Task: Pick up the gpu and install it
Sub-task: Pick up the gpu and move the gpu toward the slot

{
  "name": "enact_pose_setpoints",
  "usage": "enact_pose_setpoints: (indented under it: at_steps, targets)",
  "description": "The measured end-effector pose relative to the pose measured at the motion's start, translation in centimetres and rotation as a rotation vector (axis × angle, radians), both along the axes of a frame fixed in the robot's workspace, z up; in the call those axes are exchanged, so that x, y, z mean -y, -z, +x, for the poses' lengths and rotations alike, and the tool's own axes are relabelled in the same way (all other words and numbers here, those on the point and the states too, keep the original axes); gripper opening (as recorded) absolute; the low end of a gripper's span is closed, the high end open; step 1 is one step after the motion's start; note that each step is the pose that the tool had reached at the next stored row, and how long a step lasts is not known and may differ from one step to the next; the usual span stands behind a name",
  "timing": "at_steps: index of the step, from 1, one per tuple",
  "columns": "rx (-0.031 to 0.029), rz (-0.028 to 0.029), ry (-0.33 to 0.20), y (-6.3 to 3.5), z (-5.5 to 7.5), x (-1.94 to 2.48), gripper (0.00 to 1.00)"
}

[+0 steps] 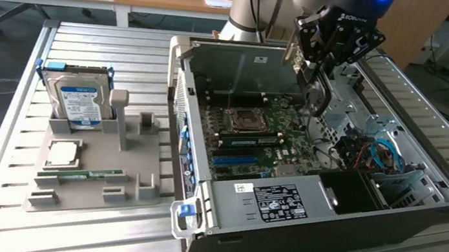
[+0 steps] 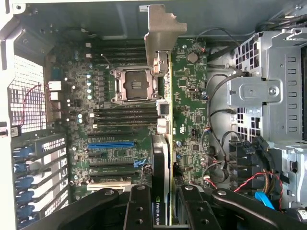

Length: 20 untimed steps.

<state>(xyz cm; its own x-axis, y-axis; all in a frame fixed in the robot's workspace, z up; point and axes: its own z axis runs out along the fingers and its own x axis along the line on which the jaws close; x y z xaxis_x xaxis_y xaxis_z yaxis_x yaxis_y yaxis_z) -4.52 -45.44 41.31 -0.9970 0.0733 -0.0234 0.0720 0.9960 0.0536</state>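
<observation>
My gripper [image 1: 326,48] hangs over the open computer case [image 1: 279,237] and is shut on the gpu [image 1: 314,89], which hangs below it on edge above the motherboard [image 1: 249,136]. In the wrist view the gpu [image 2: 162,143] is seen edge-on. Its green board and black cooler run from between my black fingers [image 2: 136,208] out to the silver end bracket [image 2: 160,33] near the case's rear wall. The gripper [image 2: 163,203] clamps the card from both sides. A blue expansion slot [image 2: 111,143] lies on the motherboard beside the card, and the card sits clear above the board.
A grey tray [image 1: 85,192] on the slatted table at the exterior view's left holds a hard drive [image 1: 80,100], a processor chip [image 1: 62,153] and a memory stick [image 1: 79,175]. Inside the case are the CPU socket [image 2: 132,85], a metal drive cage [image 2: 268,91] and loose cables [image 2: 264,184].
</observation>
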Motion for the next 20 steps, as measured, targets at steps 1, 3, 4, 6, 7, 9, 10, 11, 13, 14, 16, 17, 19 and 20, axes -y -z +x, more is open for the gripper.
enact_pose_setpoints:
  at_steps: [1, 3, 4, 6, 7, 9, 10, 11, 13, 14, 16, 17, 19, 20]
  targets:
    - [0.0001, 0.0000, 0.000, 0.00, 0.1, 0.00, 0.27]
    - [0.0000, 0.0001, 0.000, 0.00, 0.2, 0.00, 0.27]
    - [0.0000, 0.0000, 0.000, 0.00, 0.3, 0.00, 0.27]
    - [0.0000, 0.0001, 0.000, 0.00, 0.5, 0.00, 0.27]
    - [0.0001, 0.0001, 0.000, 0.00, 0.6, 0.00, 0.27]
    - [0.0000, 0.0001, 0.000, 0.00, 0.8, 0.00, 0.27]
    - [0.0000, 0.0001, 0.000, 0.00, 0.9, 0.00, 0.27]
    - [0.0000, 0.0000, 0.000, 0.00, 1.1, 0.00, 0.27]
    - [0.0001, 0.0000, 0.000, 0.00, 1.4, 0.00, 0.27]
    - [0.0000, 0.0000, 0.000, 0.00, 1.5, 0.00, 0.27]
    - [0.0000, 0.0001, 0.000, 0.00, 1.8, 0.00, 0.27]
    - [0.0000, 0.0001, 0.000, 0.00, 2.0, 0.00, 0.27]
    - [0.0000, 0.0001, 0.000, 0.00, 2.4, 0.00, 0.27]
    - [0.0001, 0.0001, 0.000, 0.00, 2.6, 0.00, 0.27]
